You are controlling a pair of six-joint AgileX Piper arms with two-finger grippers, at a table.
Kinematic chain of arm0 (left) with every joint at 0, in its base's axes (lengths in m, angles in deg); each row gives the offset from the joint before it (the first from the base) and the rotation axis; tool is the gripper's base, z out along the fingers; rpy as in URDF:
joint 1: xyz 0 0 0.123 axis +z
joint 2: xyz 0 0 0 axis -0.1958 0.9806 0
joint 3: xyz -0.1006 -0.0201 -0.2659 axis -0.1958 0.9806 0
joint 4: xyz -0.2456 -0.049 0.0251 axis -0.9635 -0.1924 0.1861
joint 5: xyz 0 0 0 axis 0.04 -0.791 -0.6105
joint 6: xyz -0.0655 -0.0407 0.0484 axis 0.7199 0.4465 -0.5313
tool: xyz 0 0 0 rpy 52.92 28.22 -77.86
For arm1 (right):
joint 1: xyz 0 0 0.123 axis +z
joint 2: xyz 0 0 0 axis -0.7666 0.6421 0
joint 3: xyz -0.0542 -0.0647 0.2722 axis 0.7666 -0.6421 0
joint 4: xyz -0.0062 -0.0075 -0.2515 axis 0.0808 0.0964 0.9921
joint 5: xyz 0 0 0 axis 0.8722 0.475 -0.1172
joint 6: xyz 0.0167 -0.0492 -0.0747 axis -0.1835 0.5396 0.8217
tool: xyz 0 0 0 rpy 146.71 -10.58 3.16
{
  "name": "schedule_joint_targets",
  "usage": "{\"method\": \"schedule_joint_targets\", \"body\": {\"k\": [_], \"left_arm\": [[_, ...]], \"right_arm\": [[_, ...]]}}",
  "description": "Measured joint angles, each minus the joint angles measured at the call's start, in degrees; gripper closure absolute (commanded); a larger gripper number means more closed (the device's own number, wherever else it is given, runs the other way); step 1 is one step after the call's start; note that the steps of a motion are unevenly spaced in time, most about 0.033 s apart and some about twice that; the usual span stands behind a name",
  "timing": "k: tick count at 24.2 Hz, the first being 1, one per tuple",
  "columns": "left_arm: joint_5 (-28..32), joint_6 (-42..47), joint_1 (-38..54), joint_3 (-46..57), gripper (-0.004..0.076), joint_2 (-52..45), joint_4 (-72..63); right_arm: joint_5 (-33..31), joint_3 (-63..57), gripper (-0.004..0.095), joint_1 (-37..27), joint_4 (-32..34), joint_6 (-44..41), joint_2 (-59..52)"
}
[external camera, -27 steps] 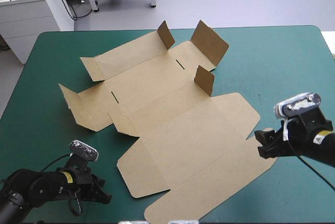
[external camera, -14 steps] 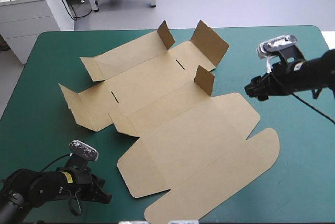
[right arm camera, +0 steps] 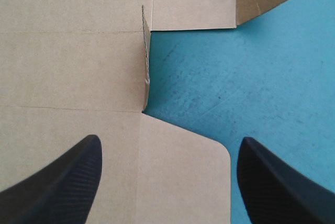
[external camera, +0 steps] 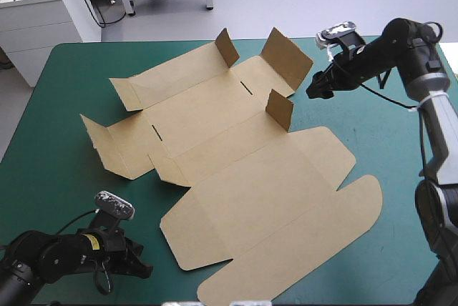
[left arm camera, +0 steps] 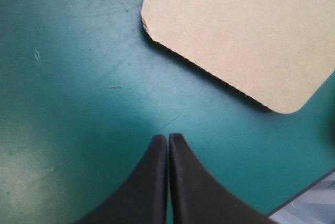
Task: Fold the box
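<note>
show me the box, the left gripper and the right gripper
box [external camera: 236,170]: high view, on its flat middle panel.
left gripper [left arm camera: 167,136]: left wrist view, where its shut fingertips meet.
right gripper [external camera: 313,92]: high view, at its fingertips.

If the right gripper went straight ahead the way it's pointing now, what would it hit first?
Most likely the box: the open right gripper aims at its short raised flap. Depth is unclear, so it might touch the teal-green cover beside it first.
</note>
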Motion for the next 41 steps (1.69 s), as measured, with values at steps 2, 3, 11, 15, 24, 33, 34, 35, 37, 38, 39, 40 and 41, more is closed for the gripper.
{"method": "schedule_joint_targets", "body": {"k": [2,3,11,15,24,33,34,35,37,38,39,40,41], "left_arm": [[0.0,0.0,0.0,0.0,0.0732,0.0,0.0],[0.0,0.0,0.0,0.0,0.0732,0.0,0.0],[0.0,0.0,0.0,0.0,0.0732,0.0,0.2],[0.0,0.0,0.0,0.0,0.0732,0.0,0.2],[0.2,0.0,0.0,0.0,0.0732,0.0,0.2],[0.4,0.0,0.0,0.0,0.0732,0.0,0.2],[0.4,0.0,0.0,0.0,0.0732,0.0,0.1],[0.4,0.0,0.0,0.0,0.0732,0.0,0.0],[0.4,0.0,0.0,0.0,0.0732,0.0,-0.1],[0.4,0.0,0.0,0.0,0.0732,0.0,-0.2],[0.2,0.0,0.0,-0.3,0.0732,0.0,-0.2],[-0.2,0.0,0.0,-0.8,0.0732,0.0,-0.2],[-0.4,0.0,0.0,-1.4,0.0732,0.0,-0.2]], "right_arm": [[0.0,2.0,0.0237,1.4,0.0,0.3,2.8],[0.0,2.8,0.0237,2.0,0.0,0.5,3.9],[0.2,9.5,0.0237,6.9,0.3,1.2,14.2],[0.2,10.9,0.0237,9.2,1.3,2.3,19.0],[1.2,11.0,0.0674,10.1,2.5,3.3,21.2],[3.2,11.2,0.0926,10.3,2.6,5.6,21.2],[3.2,11.2,0.0927,10.3,2.6,7.3,21.2],[3.2,11.2,0.0927,10.3,2.6,10.5,21.2],[3.3,12.2,0.0927,10.3,3.5,15.8,21.2],[3.4,12.7,0.0927,10.3,3.9,17.5,21.2],[3.4,13.5,0.0927,10.3,4.6,19.4,21.2],[3.4,14.6,0.0927,10.3,5.4,21.2,21.2],[3.6,15.3,0.0927,10.3,6.1,22.7,21.2]]}}
